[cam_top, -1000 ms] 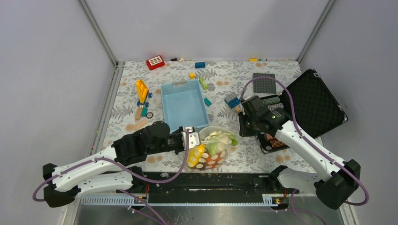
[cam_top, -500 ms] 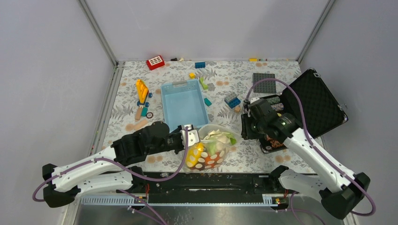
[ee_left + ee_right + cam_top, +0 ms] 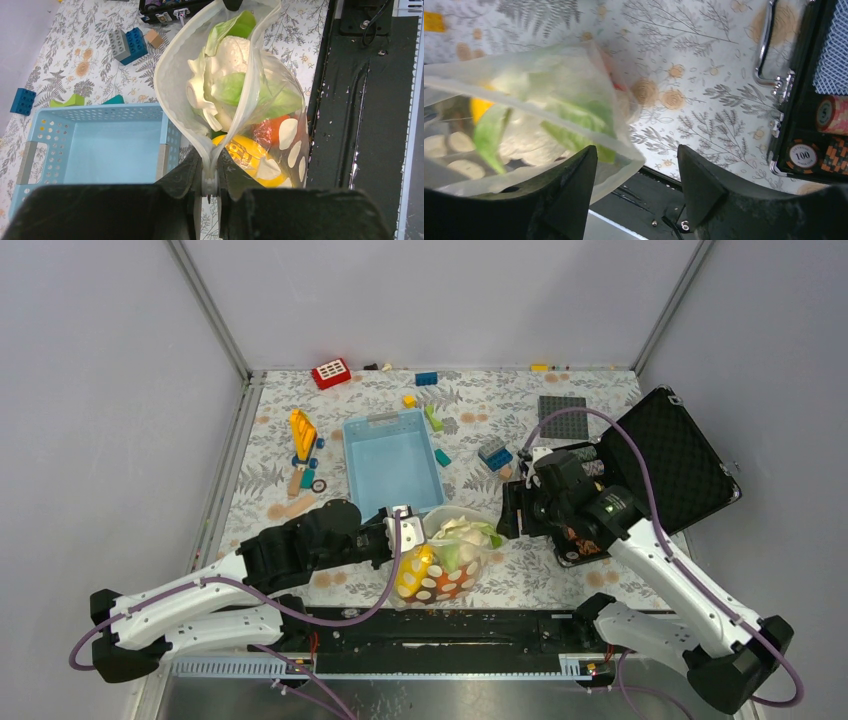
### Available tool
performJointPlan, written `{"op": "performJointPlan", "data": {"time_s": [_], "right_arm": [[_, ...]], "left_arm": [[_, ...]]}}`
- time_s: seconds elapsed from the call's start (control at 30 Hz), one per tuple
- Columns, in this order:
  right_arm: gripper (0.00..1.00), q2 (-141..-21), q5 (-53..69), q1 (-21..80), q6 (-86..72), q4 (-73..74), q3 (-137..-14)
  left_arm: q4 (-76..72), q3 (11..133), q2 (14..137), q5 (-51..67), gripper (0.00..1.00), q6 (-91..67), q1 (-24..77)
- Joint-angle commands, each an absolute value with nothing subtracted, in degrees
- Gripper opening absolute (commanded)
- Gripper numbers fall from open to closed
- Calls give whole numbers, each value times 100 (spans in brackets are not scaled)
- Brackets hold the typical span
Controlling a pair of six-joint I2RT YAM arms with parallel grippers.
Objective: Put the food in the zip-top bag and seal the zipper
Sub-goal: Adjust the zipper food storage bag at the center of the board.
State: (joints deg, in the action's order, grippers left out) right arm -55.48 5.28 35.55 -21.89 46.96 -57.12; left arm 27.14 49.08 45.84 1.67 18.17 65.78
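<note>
Step in hand: judging by the filled pouch and its gaping mouth, loading looks finished and closing the zipper (image 3: 235, 120) is the stage now under way.
Location of bag: the zip-top bag (image 3: 455, 560) sits at the lower centre of the top view, on the flowered table (image 3: 480, 410), just below the blue basket (image 3: 392, 465).
Left gripper: the left gripper (image 3: 210, 180) is closed tightly on one end of the bag's mouth, at the bottom of its wrist view, where the two lips of the strip meet.
Right gripper: the right gripper (image 3: 636, 152) stands wide apart and holds nothing. The other corner of the bag (image 3: 524, 100) lies close by its fingers, towards the left of that view. Whether it touches them cannot be told.
Next move: probably the right gripper has to close on the free end of the mouth, draw the strip taut against the left grip, then press along it. The bulging contents may resist the lips meeting.
Appearance of bag: clear and limp, with white dots on its lower part. The mouth forms a broad loop.
Contents: a white-green cauliflower (image 3: 225, 65) fills the opening and rises close to the rim. A yellow piece (image 3: 245, 150) and an orange piece (image 3: 272, 130) lie beneath it.
</note>
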Motion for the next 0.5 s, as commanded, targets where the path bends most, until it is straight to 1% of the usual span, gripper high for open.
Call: {"op": "performJointPlan", "data": {"time_s": [0.0, 0.1, 0.2, 0.3, 0.47], "right_arm": [[65, -5782, 60, 3533, -2516, 4546, -5459], [43, -5895, -159, 3529, -2707, 4478, -5371], [26, -5804, -312, 3531, -2769, 4398, -5298], [0, -5709, -678, 3474, -2748, 4529, -5379], [0, -5499, -1826, 3333, -2426, 5223, -5823]], "left_arm": [[2393, 4885, 4485, 134, 0, 1777, 6574], [2382, 4887, 4478, 62, 0, 1763, 6574], [2384, 4879, 4452, 24, 0, 1732, 6574], [2404, 4869, 4398, 23, 0, 1723, 6574], [2494, 4914, 4415, -137, 0, 1694, 6574]]}}
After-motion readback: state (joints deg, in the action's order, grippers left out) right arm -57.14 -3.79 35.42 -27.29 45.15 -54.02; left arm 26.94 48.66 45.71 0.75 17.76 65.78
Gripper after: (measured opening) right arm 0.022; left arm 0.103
